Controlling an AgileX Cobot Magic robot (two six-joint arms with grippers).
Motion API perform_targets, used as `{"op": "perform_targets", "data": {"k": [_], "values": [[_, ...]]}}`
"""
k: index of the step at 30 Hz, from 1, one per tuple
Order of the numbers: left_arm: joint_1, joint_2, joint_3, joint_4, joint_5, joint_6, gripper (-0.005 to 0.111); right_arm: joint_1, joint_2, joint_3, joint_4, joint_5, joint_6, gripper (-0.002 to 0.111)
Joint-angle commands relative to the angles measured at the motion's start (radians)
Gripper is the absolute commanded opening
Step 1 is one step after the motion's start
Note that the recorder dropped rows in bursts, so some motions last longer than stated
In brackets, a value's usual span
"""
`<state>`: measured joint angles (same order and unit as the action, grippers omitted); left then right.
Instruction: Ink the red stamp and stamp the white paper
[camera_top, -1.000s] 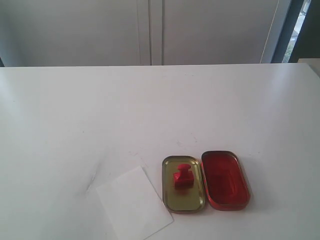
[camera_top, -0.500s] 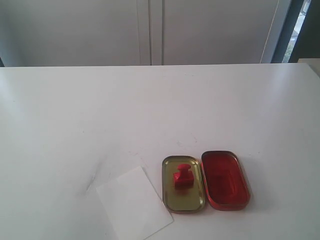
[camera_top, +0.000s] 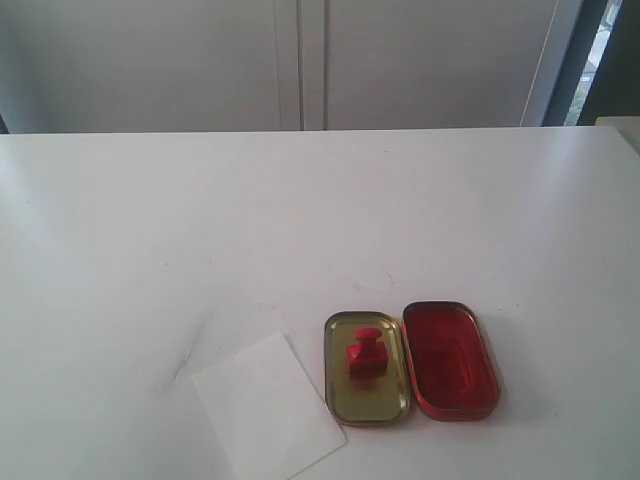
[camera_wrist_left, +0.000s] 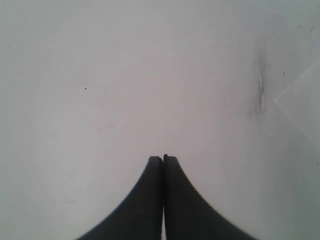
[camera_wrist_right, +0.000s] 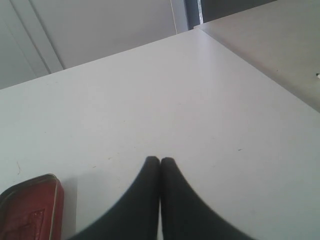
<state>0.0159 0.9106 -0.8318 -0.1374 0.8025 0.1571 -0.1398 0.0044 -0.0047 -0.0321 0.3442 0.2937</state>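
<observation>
- Behind, a pale panelled wall (camera_top: 300, 60).
- Below it, the white table (camera_top: 300, 220), faintly scuffed.
- Jaws pressed together, holding nothing: left gripper (camera_wrist_left: 163, 159), right gripper (camera_wrist_right: 160, 161).
- Flat on the table, the white paper (camera_top: 267, 408), just beside the gold lid (camera_top: 367, 400).
- Beside that lid, the red ink tin (camera_top: 451, 360).
- Upright inside the lid, the red stamp (camera_top: 366, 355).
</observation>
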Motion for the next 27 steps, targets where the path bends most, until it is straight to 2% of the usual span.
{"op": "perform_targets", "data": {"k": [1,17,27], "values": [[-0.048,0.036,-0.035,-0.018,0.028,0.025,0.0,0.004,-0.004,0.005,-0.005,-0.01,0.017,0.0],[-0.222,0.245,-0.206,-0.018,0.085,0.054,0.0,0.004,-0.004,0.005,-0.005,-0.01,0.018,0.0],[-0.392,0.411,-0.324,-0.034,0.09,0.068,0.0,0.004,-0.004,0.005,-0.005,-0.01,0.018,0.0]]}}
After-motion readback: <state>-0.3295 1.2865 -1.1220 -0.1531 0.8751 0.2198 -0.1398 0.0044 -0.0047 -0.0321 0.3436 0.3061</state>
